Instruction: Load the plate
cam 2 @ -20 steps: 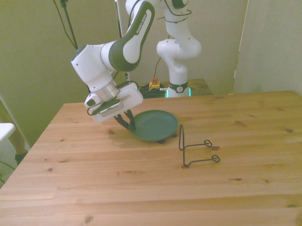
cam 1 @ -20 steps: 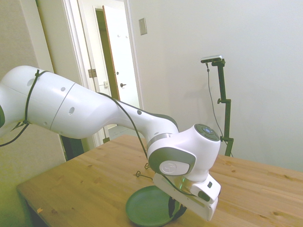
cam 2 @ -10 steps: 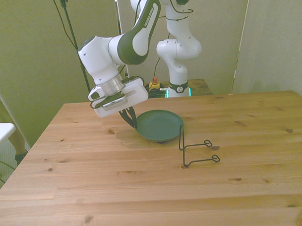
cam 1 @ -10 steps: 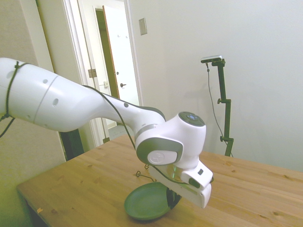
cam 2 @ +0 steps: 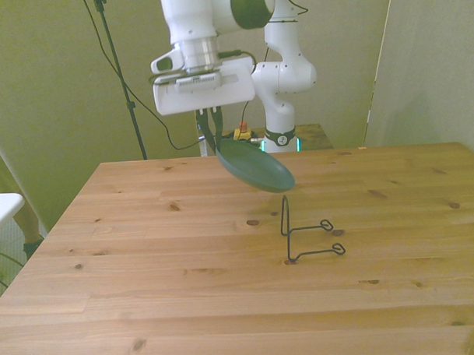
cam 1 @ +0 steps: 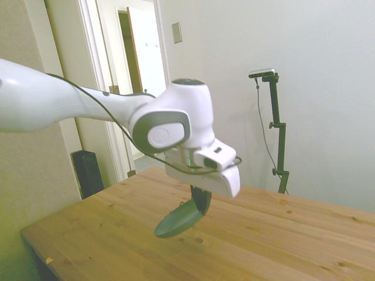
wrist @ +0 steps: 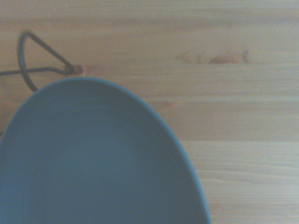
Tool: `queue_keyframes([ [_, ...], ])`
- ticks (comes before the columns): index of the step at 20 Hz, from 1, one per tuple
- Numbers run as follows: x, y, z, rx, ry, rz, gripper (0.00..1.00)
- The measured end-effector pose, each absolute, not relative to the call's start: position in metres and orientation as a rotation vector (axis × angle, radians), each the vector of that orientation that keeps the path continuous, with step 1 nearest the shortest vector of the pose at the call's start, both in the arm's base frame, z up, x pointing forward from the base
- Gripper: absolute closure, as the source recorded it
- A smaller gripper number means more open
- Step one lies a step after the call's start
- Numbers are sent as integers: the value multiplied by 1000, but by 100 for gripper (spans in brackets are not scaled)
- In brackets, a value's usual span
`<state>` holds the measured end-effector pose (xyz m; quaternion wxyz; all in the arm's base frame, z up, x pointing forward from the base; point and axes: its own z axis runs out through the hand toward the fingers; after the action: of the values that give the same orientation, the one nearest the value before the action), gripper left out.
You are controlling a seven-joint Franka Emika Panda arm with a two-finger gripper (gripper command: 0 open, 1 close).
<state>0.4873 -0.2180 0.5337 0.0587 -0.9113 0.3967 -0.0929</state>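
The stand [cam 2: 308,237] sits at table [cam 2: 187,304] centre in the front view, empty. Beyond it, at its 11 o'clock, the plate [cam 2: 256,166] has risen clear of the wood within 1 second and hangs tilted, rim pinched by the gripper [cam 2: 210,138]. Judgement: lift done, transfer to the stand remains. Finger contact is hard to make out; the wrist view cuts off the plate [wrist: 93,158] and most of the stand [wrist: 37,60].

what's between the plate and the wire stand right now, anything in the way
Nothing visible. The gripper holds the plate by its rim, tilted, clear of the table. The wire stand sits lower and toward the front view's right, with only open air and bare wood between them.
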Motion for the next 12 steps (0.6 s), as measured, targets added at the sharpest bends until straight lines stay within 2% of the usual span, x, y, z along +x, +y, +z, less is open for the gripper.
queue_keyframes([
  [7,510,-133,620,-2883,1274,-590,100],
  [12,525,-63,634,-3001,1321,-834,100],
])
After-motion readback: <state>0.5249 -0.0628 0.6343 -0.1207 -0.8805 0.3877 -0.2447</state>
